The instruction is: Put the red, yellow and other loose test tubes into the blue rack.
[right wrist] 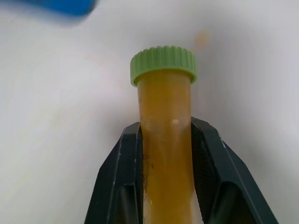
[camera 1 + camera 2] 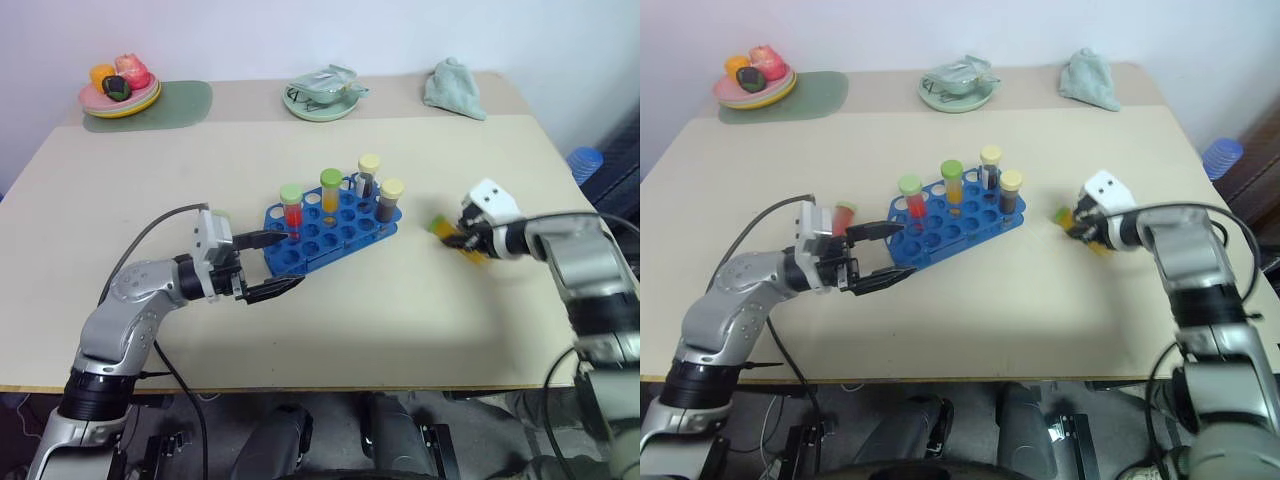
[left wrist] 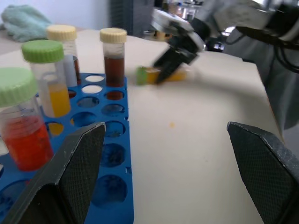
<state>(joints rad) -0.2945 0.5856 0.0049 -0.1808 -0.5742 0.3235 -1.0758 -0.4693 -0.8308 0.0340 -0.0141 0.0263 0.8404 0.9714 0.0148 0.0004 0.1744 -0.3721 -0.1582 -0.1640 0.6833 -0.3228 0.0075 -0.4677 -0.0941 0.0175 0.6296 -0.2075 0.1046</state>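
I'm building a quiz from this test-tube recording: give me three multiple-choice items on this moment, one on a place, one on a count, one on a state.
1. Where is the clear plastic tube of yellow liquid with the green cap that is not in the bright blue plastic rack?
A. Standing in a rack hole
B. Between the right gripper's fingers, at the tabletop to the right of the rack
C. On the plate of fruit

2. How many capped tubes stand in the rack?
A. Two
B. Four
C. Six

3. How is the left gripper?
A. Open and empty
B. Shut on a tube
C. Shut and empty

Answers: 1 B, the right wrist view shows the fingers clamped on it. 2 B, four caps rise above the rack. 3 A, its fingers stand wide apart beside the rack.
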